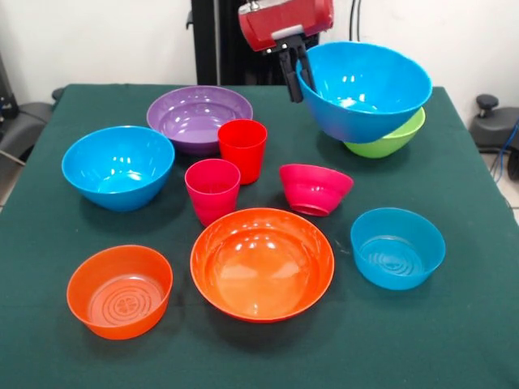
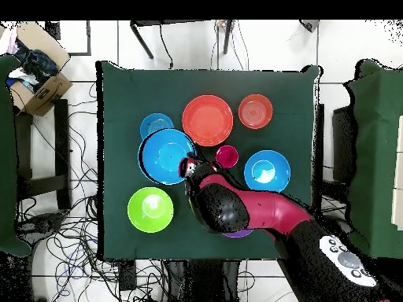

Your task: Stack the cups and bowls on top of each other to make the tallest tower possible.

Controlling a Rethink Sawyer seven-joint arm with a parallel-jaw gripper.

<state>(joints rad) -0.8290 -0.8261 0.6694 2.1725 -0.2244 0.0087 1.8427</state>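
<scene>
My gripper (image 1: 296, 71) is shut on the near-left rim of a large blue bowl (image 1: 366, 89) and holds it tilted in the air, above and partly in front of the lime green bowl (image 1: 396, 138). It also shows in the overhead view (image 2: 187, 167) at the lifted bowl's (image 2: 165, 156) rim, with the green bowl (image 2: 150, 209) beside it. The red-orange cup (image 1: 242, 148) and the pink cup (image 1: 212, 189) stand upright mid-table. Purple bowl (image 1: 197, 116), second blue bowl (image 1: 117, 166), magenta bowl (image 1: 315, 188), large orange bowl (image 1: 262, 263), small orange bowl (image 1: 120, 290) and light blue bowl (image 1: 397, 247) each stand alone.
The green cloth table (image 1: 454, 324) ends close behind the green bowl. My arm (image 2: 244, 208) hides the purple bowl and the red-orange cup in the overhead view. A cardboard box (image 2: 35, 79) sits off the table.
</scene>
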